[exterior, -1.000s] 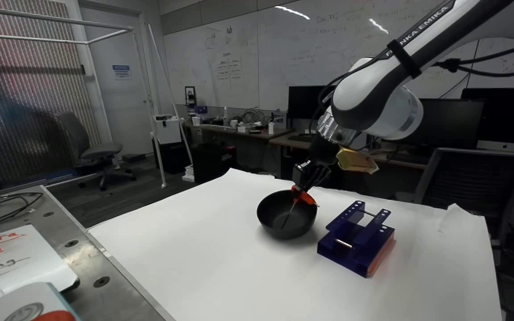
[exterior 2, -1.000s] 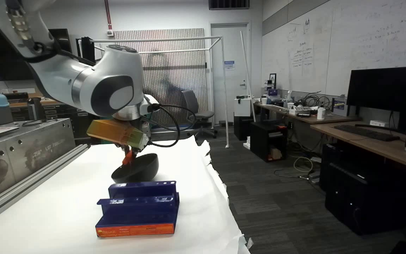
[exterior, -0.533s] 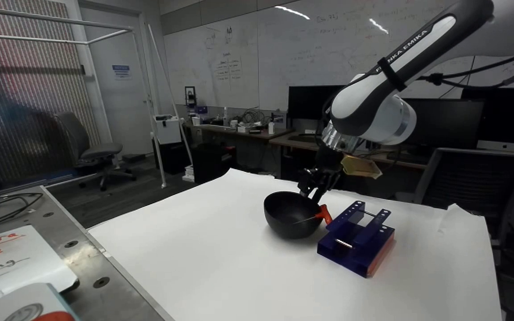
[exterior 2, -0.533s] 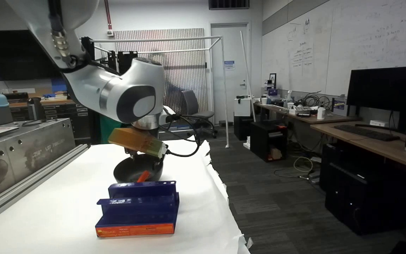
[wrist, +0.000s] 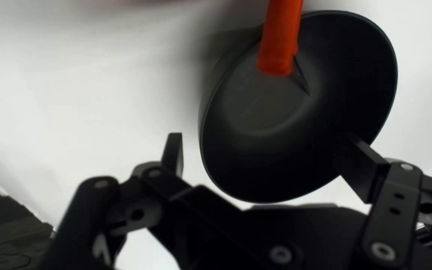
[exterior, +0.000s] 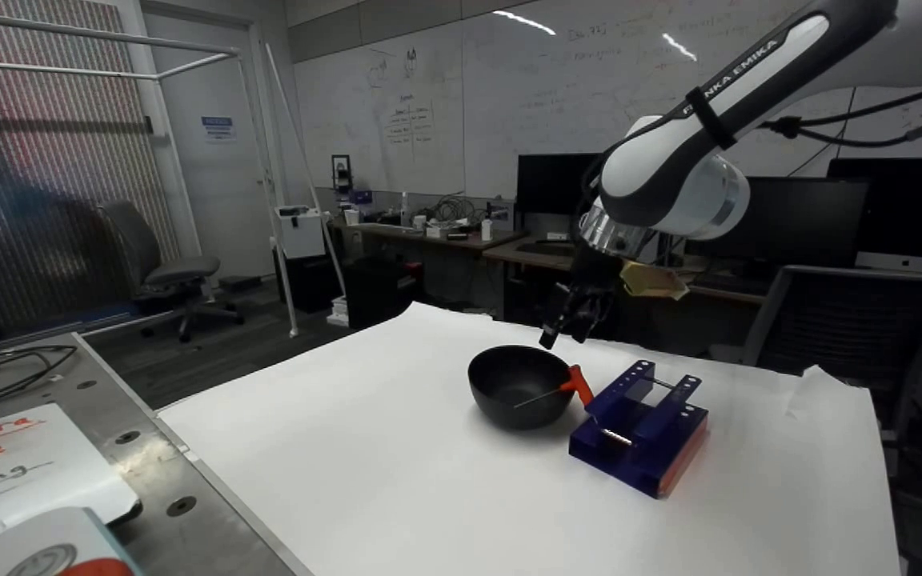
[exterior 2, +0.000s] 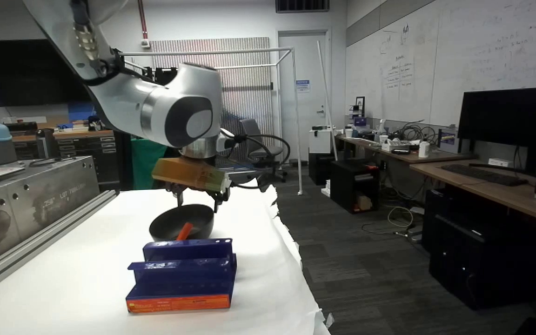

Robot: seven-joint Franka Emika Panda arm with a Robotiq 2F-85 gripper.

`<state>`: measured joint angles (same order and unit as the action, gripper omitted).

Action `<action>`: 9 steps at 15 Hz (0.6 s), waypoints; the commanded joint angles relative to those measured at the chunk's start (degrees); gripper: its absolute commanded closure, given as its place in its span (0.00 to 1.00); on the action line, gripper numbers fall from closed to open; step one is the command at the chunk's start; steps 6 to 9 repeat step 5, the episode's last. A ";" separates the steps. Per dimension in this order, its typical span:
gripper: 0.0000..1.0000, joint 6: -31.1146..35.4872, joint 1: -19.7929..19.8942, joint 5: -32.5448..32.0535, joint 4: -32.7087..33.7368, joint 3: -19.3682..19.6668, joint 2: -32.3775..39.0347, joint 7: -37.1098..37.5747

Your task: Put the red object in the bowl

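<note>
I had end effector (wrist: 263, 138) spread, empty; red tool (exterior: 578, 385) leaned over bowl (exterior: 495, 394) rim; gentle straight lift seemed safest.

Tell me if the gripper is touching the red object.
Apart. The wrist view shows the open gripper clear of the red object, with part of the bowl visible between them.

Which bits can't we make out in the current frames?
Black bowl: lower part hidden behind the blue rack in an exterior view.
Red tool: one handle end cut off by the wrist view's top edge.
Red tool against blue rack: they meet visually in both exterior views; touching or apart, can't tell.
Dark patch, wrist view: too blurred to identify.
Whiteboard, both exterior views: writing mostly too faint and small to read.
</note>
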<state>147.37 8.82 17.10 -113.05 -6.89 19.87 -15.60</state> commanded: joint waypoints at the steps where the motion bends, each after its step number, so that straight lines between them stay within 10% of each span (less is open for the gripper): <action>1: 0.00 -7.57 -4.29 -9.19 -2.20 3.92 -8.41 6.46; 5: 0.00 -22.60 -7.38 -18.44 -1.16 5.52 -15.16 14.22; 9: 0.00 -22.60 -7.38 -18.44 -1.16 5.52 -15.16 14.22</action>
